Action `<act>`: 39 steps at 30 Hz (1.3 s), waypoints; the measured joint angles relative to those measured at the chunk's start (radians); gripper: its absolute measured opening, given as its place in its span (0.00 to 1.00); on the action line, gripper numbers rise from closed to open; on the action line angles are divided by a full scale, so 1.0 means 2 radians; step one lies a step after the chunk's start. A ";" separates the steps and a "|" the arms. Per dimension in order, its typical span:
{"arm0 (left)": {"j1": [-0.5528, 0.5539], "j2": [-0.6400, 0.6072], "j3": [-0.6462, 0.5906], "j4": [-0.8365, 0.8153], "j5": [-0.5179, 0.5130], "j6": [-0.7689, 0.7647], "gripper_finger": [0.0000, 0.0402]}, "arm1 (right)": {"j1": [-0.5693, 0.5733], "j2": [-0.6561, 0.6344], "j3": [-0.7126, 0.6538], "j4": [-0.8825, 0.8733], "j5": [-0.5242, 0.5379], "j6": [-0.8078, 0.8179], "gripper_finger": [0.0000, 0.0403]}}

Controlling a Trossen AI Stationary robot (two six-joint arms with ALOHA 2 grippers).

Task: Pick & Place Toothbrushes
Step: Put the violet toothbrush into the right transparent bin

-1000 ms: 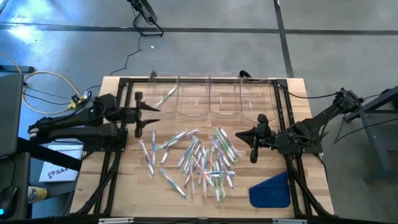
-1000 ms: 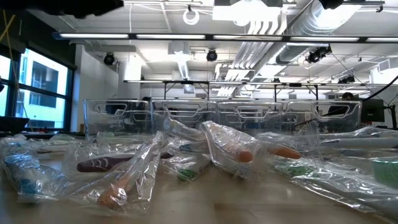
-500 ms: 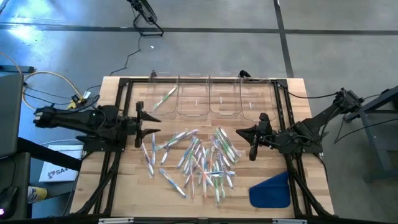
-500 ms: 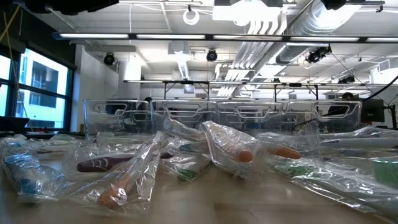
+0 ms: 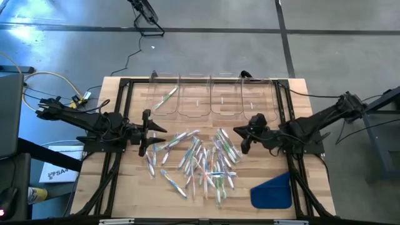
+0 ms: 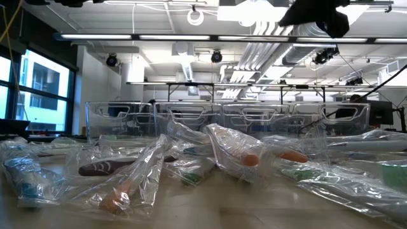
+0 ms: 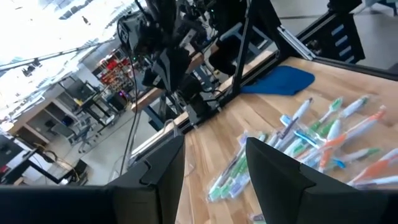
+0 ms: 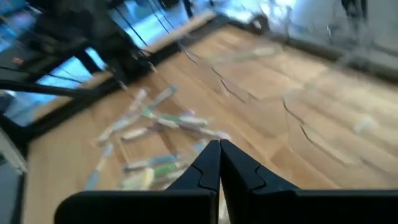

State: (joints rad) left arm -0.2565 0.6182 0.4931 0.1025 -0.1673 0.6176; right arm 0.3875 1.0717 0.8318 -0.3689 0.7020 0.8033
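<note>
So the clear bins [image 5: 212, 97] at the back: leftmost holds one toothbrush [image 5: 166, 99], while the toothbrushes [image 5: 200, 161] pile sits mid-table. Left gripper [image 5: 152, 131] hangs spread and empty; right gripper [image 5: 242, 135] is pinched closed.

Almost nothing could be read. In the high view, a white sheet or box [image 5: 55, 173] on the floor beside the left edge of the table [image 5: 125, 187] carried dark printed letters that looked like "SA", the rest cut off behind the arm's frame and too small to make out. The wrapped toothbrushes [image 6: 121, 168] in the low view showed no legible print on their clear sleeves. The shelves in the room behind, seen in the left wrist view, held coloured items with no readable labels.
</note>
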 joint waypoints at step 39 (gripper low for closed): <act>0.000 0.000 0.000 0.000 0.001 0.003 0.41 | -0.094 0.111 0.073 -0.287 -0.245 0.120 0.04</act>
State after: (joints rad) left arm -0.2562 0.6178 0.4934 0.1027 -0.1658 0.6230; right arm 0.2001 1.2936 0.9771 -0.9429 0.2124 1.0424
